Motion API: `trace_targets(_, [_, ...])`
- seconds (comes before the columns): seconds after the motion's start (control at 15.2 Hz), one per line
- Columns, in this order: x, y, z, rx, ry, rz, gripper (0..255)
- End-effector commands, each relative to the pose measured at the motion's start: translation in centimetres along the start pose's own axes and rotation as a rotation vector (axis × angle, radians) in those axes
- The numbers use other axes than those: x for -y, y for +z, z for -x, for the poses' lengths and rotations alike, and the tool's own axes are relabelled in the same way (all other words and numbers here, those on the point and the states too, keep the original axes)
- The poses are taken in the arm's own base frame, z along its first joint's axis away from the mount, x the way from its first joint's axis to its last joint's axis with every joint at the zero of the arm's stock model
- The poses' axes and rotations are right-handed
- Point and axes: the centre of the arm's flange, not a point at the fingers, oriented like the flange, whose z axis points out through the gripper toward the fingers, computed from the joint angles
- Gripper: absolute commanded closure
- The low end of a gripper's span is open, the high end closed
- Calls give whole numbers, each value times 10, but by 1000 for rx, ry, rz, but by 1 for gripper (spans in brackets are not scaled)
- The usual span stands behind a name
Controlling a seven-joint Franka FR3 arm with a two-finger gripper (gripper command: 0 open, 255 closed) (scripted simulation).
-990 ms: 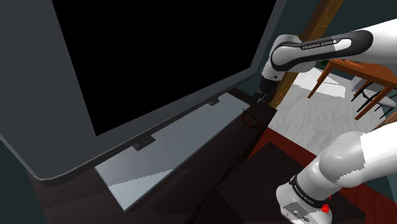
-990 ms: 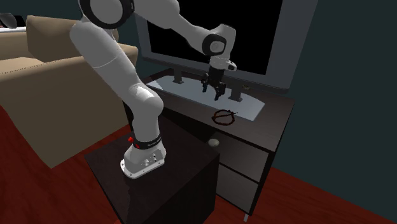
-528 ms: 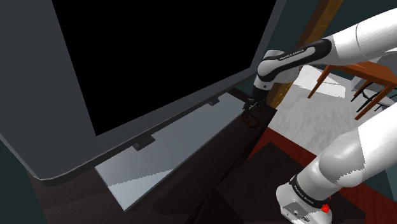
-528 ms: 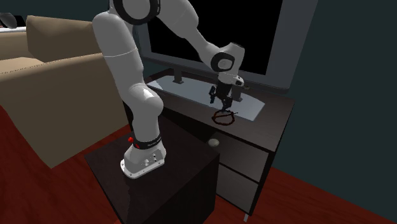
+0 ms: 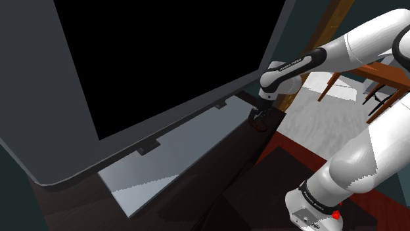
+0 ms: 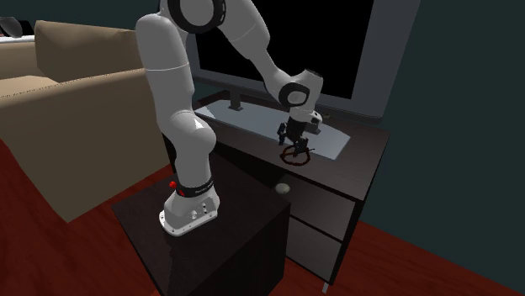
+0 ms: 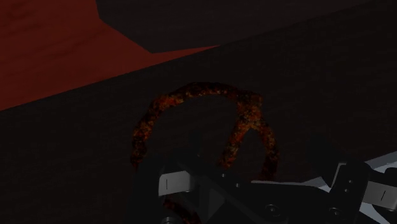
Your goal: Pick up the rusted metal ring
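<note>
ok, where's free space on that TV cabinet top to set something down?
Bare: the pale base plate in front of the TV, between its feet, and most of the dark cabinet top around the plate. Crowded: the spot off the plate's edge where the gripper sits over the rusted ring.

The shoulder camera sits at one end of the stand (image 5: pixel 263 197), on the screen side, pressed close to the big television (image 5: pixel 164 59), and looks down along the dark worktop (image 5: pixel 66 207) toward its far end. The second camera stands well out in the room, sofa (image 6: pixel 76 92) at its left, facing the television and the worktop's front from above. The wrist camera hangs right over the rusted ring (image 7: pixel 197 89), which both other views also catch, small, on that same worktop.
</note>
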Motion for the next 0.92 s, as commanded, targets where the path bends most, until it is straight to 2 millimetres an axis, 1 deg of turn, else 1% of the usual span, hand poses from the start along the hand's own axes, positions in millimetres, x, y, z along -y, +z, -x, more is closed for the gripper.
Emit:
trace_targets(0.0, [0,3,-1,-1,0,0,0])
trace_targets(0.07, [-1,3,-1,-1,0,0,255])
trace_targets(0.66, [0,3,-1,-1,0,0,255])
trace_targets(0.86, [2,-12,2,-1,0,0,255])
